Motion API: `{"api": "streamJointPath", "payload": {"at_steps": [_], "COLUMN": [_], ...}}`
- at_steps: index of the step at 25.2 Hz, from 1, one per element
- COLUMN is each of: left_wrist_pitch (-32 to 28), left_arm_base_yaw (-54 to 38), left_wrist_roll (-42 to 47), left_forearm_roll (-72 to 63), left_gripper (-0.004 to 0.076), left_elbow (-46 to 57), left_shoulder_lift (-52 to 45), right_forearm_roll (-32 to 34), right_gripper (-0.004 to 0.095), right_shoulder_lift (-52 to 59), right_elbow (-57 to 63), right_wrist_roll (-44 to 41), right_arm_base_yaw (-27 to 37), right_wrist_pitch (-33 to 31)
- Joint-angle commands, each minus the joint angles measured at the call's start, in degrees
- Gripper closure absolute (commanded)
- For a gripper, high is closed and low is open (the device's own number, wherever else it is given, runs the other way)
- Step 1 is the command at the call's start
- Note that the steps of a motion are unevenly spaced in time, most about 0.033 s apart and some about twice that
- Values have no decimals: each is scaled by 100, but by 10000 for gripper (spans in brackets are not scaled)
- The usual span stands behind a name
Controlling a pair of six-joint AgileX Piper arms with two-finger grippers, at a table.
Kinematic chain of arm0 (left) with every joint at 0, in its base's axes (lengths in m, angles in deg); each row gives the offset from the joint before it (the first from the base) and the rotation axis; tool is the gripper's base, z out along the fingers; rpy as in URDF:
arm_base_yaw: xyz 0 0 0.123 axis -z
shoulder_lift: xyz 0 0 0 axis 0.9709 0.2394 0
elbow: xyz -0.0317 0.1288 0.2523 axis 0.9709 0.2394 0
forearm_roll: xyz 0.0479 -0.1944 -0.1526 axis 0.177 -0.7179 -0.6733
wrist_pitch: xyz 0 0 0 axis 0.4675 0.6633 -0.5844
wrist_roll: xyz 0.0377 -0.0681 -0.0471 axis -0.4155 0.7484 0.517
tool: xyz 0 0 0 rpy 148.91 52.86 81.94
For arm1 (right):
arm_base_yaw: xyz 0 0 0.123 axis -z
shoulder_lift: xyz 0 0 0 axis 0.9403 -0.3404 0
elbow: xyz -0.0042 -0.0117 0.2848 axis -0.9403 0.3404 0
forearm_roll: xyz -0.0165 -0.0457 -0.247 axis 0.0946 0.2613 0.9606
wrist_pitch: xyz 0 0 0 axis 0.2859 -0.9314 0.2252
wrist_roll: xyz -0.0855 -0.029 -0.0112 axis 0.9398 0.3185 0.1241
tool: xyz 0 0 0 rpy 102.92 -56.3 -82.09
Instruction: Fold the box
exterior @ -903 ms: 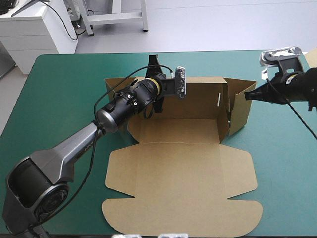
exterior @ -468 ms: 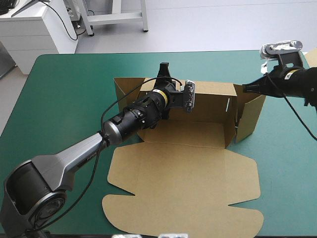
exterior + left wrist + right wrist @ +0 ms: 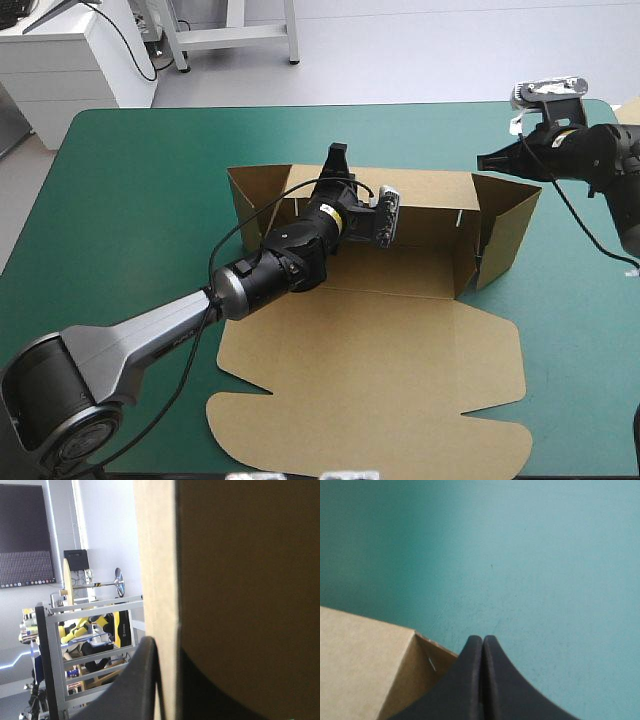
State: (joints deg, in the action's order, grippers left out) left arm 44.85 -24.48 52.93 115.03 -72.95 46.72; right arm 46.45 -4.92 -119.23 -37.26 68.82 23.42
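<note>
Your left tool (image 3: pixel 337 158) pinches the far wall (image 3: pixel 430 200) of the box (image 3: pixel 400 340), mid-worktop (image 3: pixel 130 200), to hold it upright. Your right tool (image 3: pixel 484 160), clenched empty, hovers above the right wall (image 3: pixel 505 225), seemingly ready to push it.

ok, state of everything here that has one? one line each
box: part folded, back and side walls raised, lid lying flat.
left gripper: shut on the box's back wall, at its top edge.
right gripper: shut, holding nothing, at the box's far right corner.
</note>
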Motion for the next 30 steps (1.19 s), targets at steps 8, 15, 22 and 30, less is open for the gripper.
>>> {"api": "streamJointPath", "payload": {"at_steps": [8,15,22,30], "left_wrist_pitch": [-274,-414,-349,-321], "left_arm_base_yaw": [283,283,283,283], "left_wrist_roll": [783,847,1973,2075], "left_forearm_roll": [-243,6,1302,1504], "left_gripper": [732,732,732,731], "left_elbow": [154,648,936,966], "left_shoulder_lift": [-28,-28,-28,14], "right_forearm_roll": [425,424,434,-115], "right_gripper": [928,928,928,929], "right_shoulder_lift": [-247,-308,-453,-457], "right_elbow": [-158,-158,-158,-148], "right_wrist_roll": [-258,-230,217,788], "right_arm_base_yaw": [55,55,55,55], "right_wrist_pitch": [609,474,-123,-702]}}
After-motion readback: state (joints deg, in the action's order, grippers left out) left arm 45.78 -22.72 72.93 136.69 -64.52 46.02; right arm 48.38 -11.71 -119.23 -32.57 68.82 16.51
